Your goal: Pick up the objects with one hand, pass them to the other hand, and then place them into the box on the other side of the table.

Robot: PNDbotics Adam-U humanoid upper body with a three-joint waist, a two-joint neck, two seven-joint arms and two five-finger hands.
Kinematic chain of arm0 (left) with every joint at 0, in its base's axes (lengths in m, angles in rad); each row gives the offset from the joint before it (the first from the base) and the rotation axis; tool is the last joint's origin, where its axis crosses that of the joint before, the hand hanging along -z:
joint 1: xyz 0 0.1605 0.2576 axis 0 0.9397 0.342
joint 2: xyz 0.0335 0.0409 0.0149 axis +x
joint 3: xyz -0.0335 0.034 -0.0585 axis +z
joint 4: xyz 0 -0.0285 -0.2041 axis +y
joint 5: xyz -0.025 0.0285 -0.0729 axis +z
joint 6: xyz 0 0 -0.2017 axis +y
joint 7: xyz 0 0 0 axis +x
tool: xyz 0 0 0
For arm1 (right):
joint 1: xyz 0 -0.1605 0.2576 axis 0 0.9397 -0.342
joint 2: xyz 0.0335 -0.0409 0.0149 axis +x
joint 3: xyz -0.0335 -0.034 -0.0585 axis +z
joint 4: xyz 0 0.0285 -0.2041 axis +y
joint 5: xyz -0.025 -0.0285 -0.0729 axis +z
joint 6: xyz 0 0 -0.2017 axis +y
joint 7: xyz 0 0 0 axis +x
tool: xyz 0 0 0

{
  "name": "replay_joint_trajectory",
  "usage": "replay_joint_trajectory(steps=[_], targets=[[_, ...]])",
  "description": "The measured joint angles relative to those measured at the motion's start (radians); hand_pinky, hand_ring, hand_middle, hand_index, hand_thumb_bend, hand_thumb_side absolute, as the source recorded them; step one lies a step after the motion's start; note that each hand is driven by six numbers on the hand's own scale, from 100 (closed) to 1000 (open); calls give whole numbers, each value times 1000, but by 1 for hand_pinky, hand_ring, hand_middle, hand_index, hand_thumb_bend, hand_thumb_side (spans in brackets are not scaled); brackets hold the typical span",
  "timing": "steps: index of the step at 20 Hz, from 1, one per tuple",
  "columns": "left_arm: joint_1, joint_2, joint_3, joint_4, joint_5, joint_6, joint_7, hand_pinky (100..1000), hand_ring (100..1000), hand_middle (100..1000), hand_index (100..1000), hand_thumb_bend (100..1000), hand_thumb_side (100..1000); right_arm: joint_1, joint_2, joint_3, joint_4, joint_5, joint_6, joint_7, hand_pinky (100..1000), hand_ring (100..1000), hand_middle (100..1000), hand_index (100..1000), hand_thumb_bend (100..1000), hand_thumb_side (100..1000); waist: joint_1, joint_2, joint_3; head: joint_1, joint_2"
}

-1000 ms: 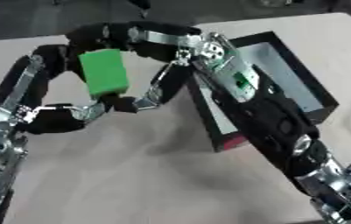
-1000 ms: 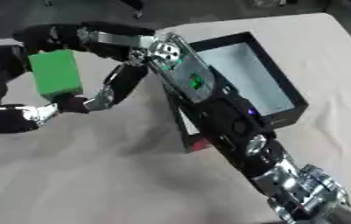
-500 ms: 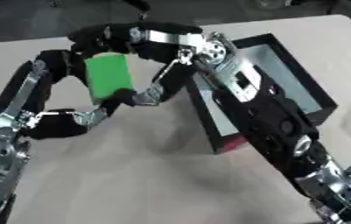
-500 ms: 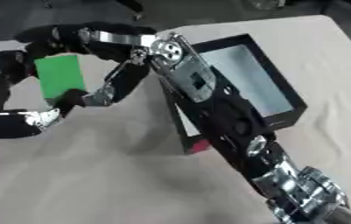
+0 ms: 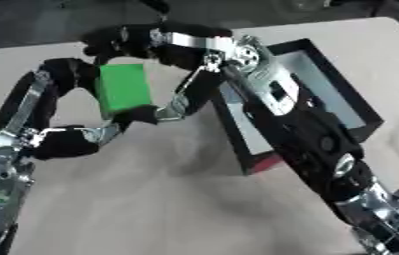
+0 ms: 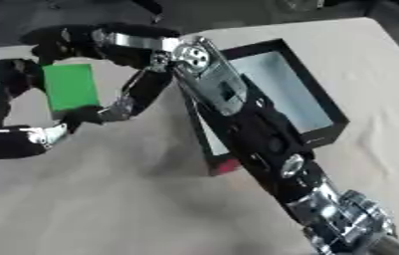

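While our left hand (image 5: 63, 89) curled around the green block (image 5: 122, 88), our right hand (image 5: 163, 47) reached around it too, beside the black box (image 5: 359, 107).

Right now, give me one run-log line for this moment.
stage: handover | green block: between both hands, above table | left hand: gripping block | right hand: open fingers around block | box: open, robot's right

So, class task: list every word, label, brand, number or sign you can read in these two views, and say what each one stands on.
None can be read.
Green block: plain faces, no print showing.
Box: black walls, pale inside, a red patch at its near corner, no lettering visible.
Right hand and its forearm: small green and pale marks, too blurred to read.
Left hand: no marking visible.
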Motion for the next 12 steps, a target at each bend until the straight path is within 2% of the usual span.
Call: replay_joint_trajectory(steps=[12], targets=[[7, -8, 0, -1, 109, 31, -1, 712, 475, 468, 578, 100, 111, 2, -1, -5, 0, 4, -13, -13, 1000, 1000, 750, 1000, 313, 100, 0, 0, -2, -1, -1]])
